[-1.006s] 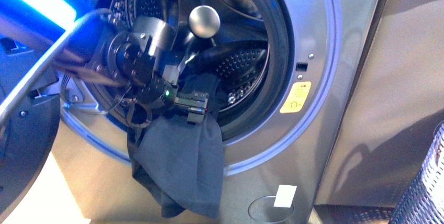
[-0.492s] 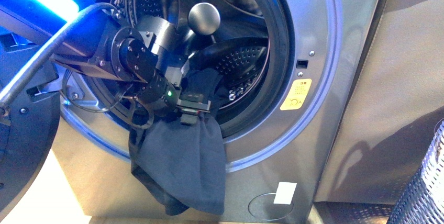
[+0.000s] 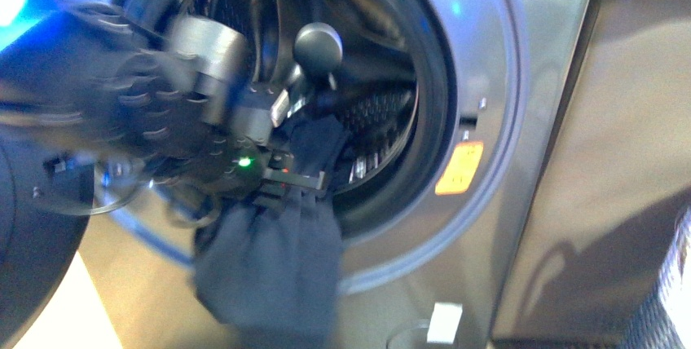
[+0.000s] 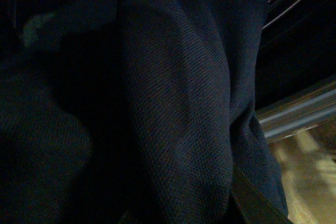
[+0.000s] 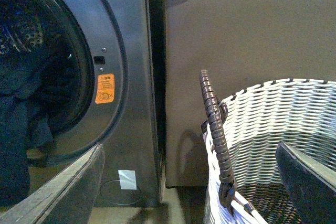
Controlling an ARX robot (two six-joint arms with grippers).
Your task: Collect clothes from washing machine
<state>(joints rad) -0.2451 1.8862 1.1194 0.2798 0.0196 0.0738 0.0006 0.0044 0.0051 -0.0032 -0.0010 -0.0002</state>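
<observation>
The grey washing machine (image 3: 489, 55) fills the blurred front view, its round porthole open on the steel drum (image 3: 383, 112). The dark navy clothes (image 3: 269, 267) hang out over the porthole's lower rim and down the front panel. My left gripper (image 3: 287, 179) is shut on the clothes at that rim. In the left wrist view the clothes (image 4: 173, 103) fill the frame, and one of the fingers (image 4: 260, 208) shows beside them. My right gripper (image 5: 189, 182) stands open and empty beside the washing machine (image 5: 131, 35), with the clothes (image 5: 16, 129) off to one side.
A grey-white woven basket (image 5: 273, 114) with a dark wrapped handle (image 5: 212, 124) stands right of the machine, close under my right gripper. An orange sticker (image 3: 458, 168) marks the porthole's right side. The machine's open door (image 3: 33, 267) juts out at the left.
My left arm has shifted a little left and down with the clothes still in its grip. The front view has become motion-blurred.
</observation>
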